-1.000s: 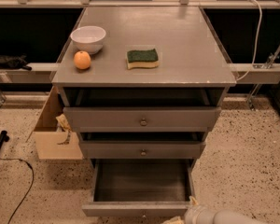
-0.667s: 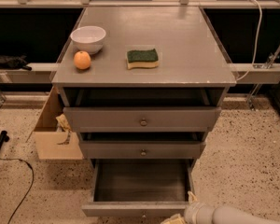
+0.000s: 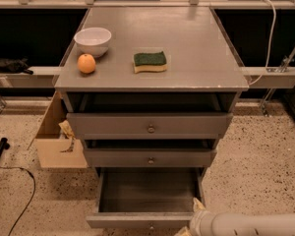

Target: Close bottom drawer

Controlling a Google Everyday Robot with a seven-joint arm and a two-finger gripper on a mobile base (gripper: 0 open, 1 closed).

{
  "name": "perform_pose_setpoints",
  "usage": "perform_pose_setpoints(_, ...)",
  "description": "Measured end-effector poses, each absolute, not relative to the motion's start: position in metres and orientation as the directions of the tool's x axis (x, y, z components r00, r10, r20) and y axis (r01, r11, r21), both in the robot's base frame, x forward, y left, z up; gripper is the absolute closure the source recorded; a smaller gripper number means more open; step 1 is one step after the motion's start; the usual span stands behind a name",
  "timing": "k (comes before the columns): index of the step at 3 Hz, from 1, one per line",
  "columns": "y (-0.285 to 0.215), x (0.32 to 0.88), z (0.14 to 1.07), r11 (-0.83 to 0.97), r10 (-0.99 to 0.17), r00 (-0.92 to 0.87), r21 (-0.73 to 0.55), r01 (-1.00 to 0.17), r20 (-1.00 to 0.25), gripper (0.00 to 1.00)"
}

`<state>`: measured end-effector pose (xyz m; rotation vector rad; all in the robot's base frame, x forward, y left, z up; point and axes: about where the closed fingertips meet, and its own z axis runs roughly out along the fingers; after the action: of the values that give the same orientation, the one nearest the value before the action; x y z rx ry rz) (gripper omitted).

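The bottom drawer of the grey cabinet is pulled far out, so its deep grey box shows and looks empty. Its narrow front panel lies at the bottom edge of the view, and its knob is barely visible there. My gripper sits at the drawer's front right corner, right against the front panel's right end. The white arm comes in from the lower right.
The middle drawer and the top drawer stick out slightly. A white bowl, an orange and a green-yellow sponge lie on the cabinet top. An open cardboard box stands left of the cabinet. A black cable runs over the floor.
The arm has moved a little to the left, bringing the gripper closer to the drawer's front right corner. The drawer is as far out as before.
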<state>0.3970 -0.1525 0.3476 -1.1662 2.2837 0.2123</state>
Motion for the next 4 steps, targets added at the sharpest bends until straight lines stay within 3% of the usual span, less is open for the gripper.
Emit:
perform_pose_setpoints(1, -0.127, 0.351, 0.33, 0.513, -0.781, -0.38, -0.162, -0.843, -0.496, 0.0)
perform_pose_setpoints(2, -0.131, 0.35, 0.331, 0.511, -0.799, -0.36, -0.228, -0.829, -0.481, 0.0)
perform_pose_setpoints(4, -0.127, 0.355, 0.307, 0.501, -0.813, -0.372, -0.212, -0.839, -0.448, 0.0)
